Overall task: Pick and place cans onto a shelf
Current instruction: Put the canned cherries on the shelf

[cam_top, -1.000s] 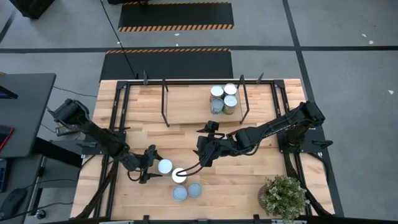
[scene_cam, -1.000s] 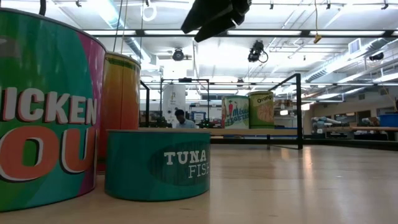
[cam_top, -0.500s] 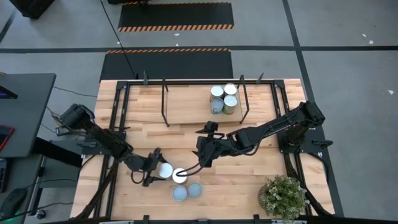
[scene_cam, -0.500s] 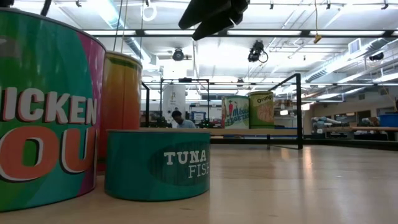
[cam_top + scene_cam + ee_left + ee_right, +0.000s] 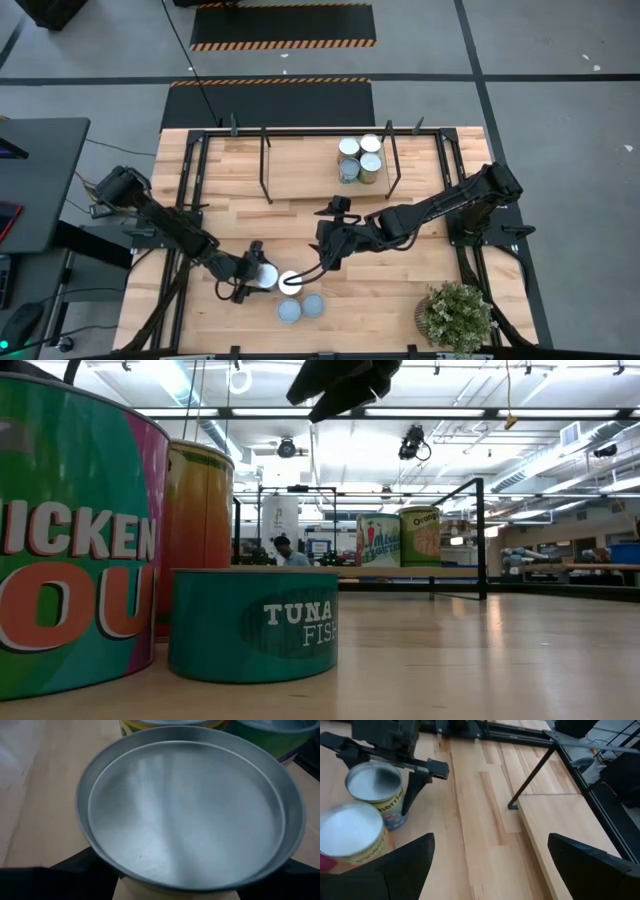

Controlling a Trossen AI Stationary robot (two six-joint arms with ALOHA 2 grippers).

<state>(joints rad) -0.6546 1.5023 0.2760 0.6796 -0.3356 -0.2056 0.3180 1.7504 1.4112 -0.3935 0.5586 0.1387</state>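
The high view looks straight down on the table [image 5: 420, 300]; the low view sits at tabletop height, sharing the front cans [image 5: 252, 622].

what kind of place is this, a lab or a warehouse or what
Probably a robotics lab or workshop in an industrial hall. Hazard-striped mats lie on the grey concrete floor beyond the table, the low view shows strip lights and exposed ducting overhead, and a person sits at distant benches.

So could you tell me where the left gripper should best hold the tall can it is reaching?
Probably on the round side wall just below the rim of the tall can. It stands upright, and the left gripper straddles it from the side away from its neighbour.
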